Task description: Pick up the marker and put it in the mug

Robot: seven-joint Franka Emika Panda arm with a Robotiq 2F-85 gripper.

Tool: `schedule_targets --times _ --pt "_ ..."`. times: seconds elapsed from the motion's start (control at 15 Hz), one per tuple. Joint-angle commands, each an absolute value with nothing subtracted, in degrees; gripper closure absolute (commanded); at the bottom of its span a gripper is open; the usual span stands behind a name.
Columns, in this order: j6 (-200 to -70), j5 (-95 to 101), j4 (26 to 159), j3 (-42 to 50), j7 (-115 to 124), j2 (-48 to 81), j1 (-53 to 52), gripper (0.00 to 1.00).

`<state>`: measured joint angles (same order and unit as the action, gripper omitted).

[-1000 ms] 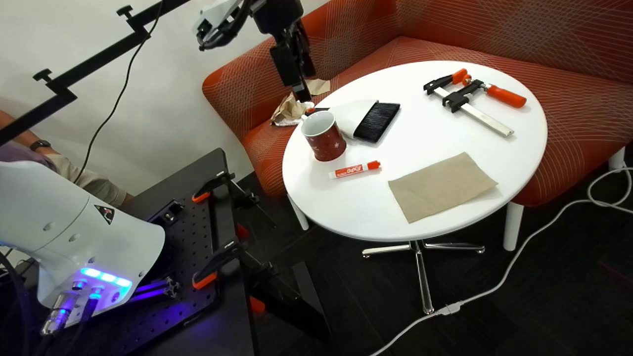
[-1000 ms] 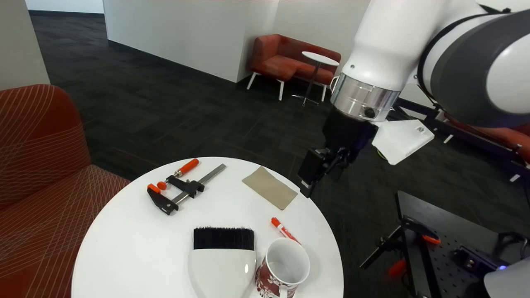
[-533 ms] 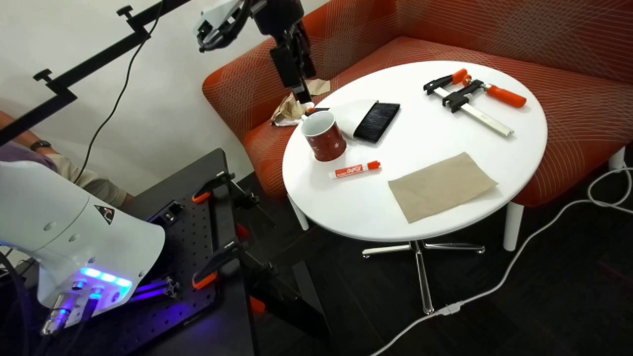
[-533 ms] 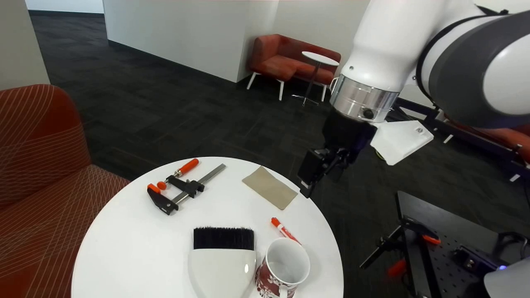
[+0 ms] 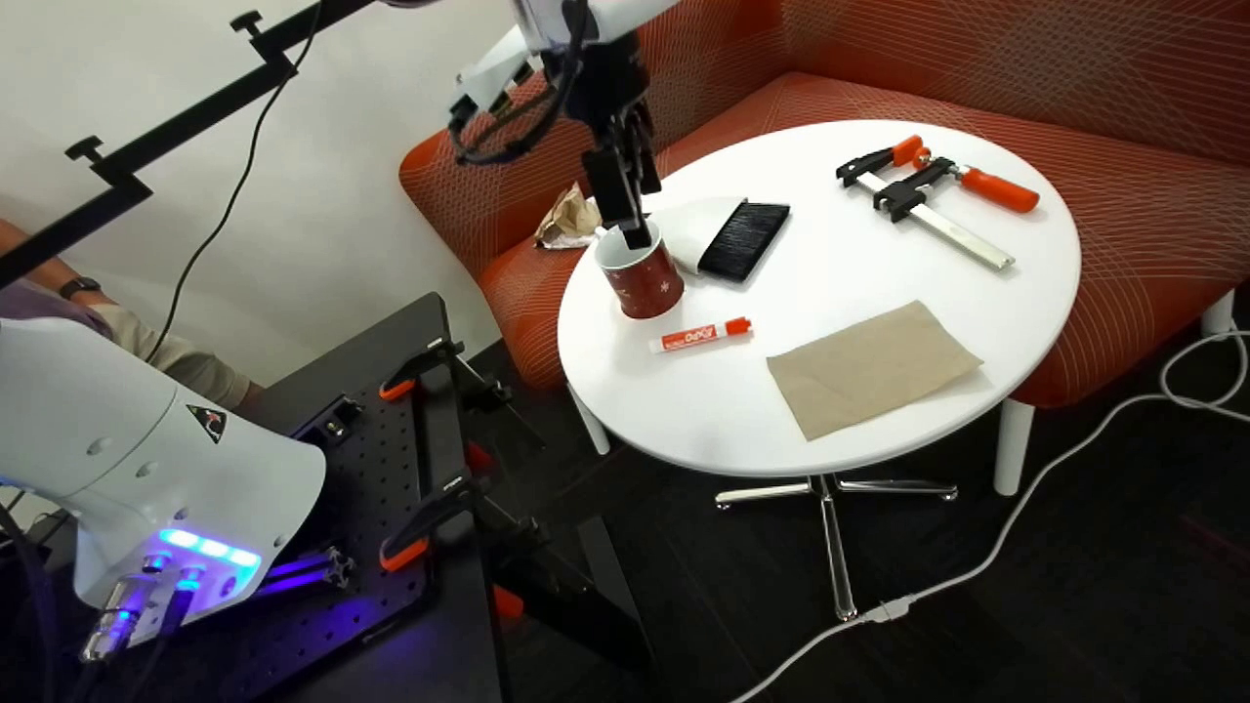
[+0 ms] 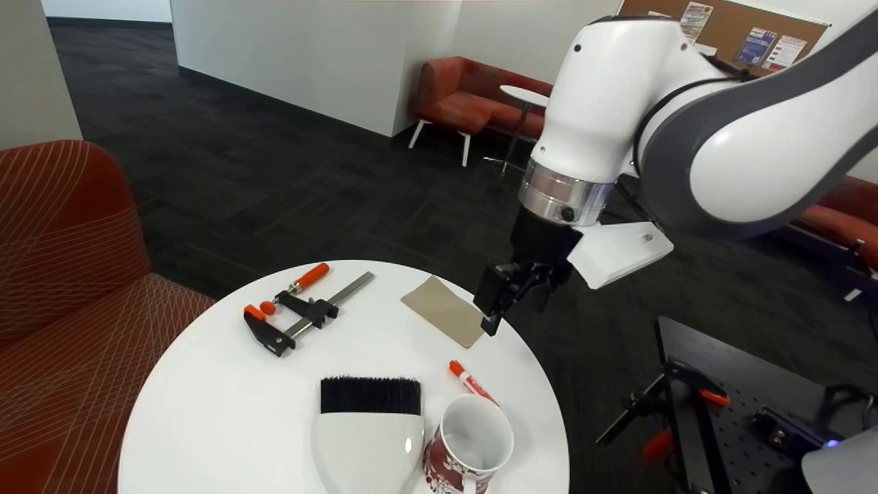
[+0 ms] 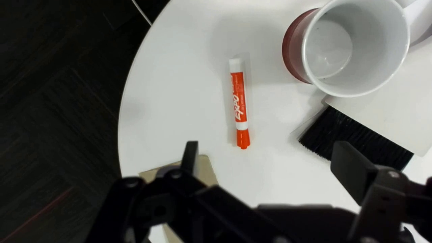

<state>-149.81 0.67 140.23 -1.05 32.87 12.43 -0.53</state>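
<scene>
The marker (image 7: 239,103) lies on its side on the white table (image 7: 168,111). Its red cap points toward the brown paper (image 5: 874,371), and its white end is the end nearest the mug (image 7: 357,50). The marker and the mug are near each other, but they do not touch. The mug stands upright, and from my wrist I can look right down to its white bottom. No marker is in there.

My gripper (image 7: 268,153) is up off the table. Its two fingers (image 7: 351,168) are spread wide, and they hold nothing.

So I think I am just at the start. The marker is not picked up yet. I have to go down, pinch it, lift it, bring it over the mug and let it drop in. All of that is left to do.

Farther out, a brush (image 5: 744,241) lies near the mug. In both exterior views I see a clamp (image 5: 937,200), well apart from the marker. A red couch (image 5: 977,59) sits behind the table.
</scene>
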Motion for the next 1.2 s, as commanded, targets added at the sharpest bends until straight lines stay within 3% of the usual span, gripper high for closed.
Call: schedule_targets --times 0.0,0.6,1.13 --pt "-152.2 0.1 137.1 0.9 32.3 18.2 -2.6 0.0" --pt "-161.8 -1.0 133.6 4.8 31.1 29.5 -6.0 0.0" --pt "-162.8 -5.0 129.2 5.4 28.4 36.9 -5.8 0.0"
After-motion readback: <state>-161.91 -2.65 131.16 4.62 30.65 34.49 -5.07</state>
